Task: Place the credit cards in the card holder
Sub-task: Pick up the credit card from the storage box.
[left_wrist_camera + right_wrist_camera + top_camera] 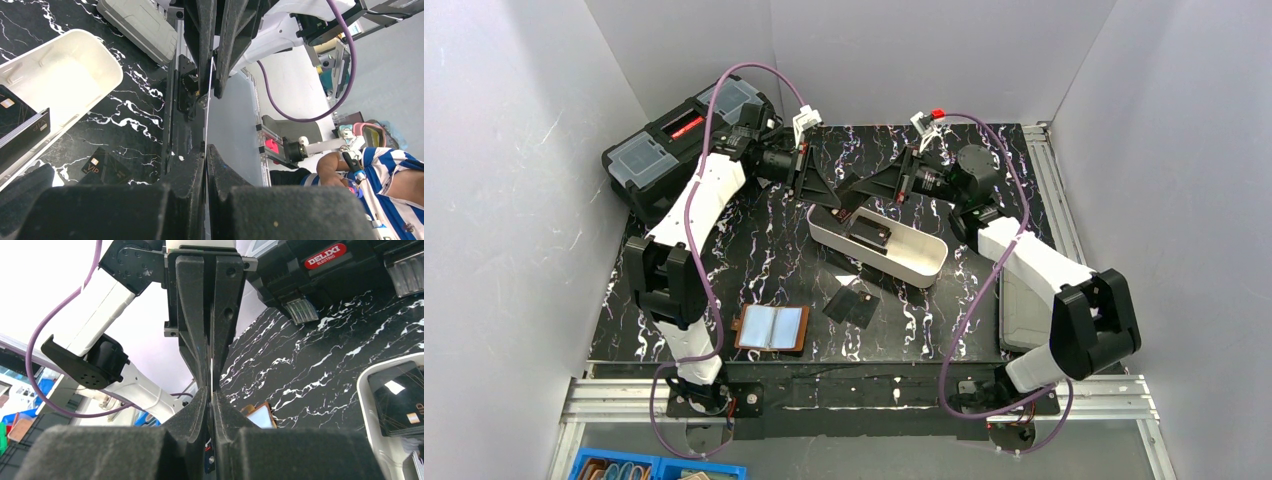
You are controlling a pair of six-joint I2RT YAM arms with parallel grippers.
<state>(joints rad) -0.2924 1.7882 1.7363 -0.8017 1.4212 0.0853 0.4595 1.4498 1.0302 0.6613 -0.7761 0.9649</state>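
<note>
The left claw (206,162) and right claw (211,400) pinched one credit card (207,117) above the white tray (914,272).
Both were closed almost fully on its thin edges. A second card (851,305) lay on the worktop (764,250) near the card holder (771,328), which lay open; more cards (871,235) sat in the tray.

A table (754,250) with a black top veined in white, like marble, fills the middle of the overhead view. Plain pale grey walls enclose it: a left wall (504,200), a back wall (874,50) and a right wall (1184,150). A bottom rail (614,398) and a right rail (1049,180) are aluminium. A blue bin (624,467) sits lower left. The light is soft and even.
</note>
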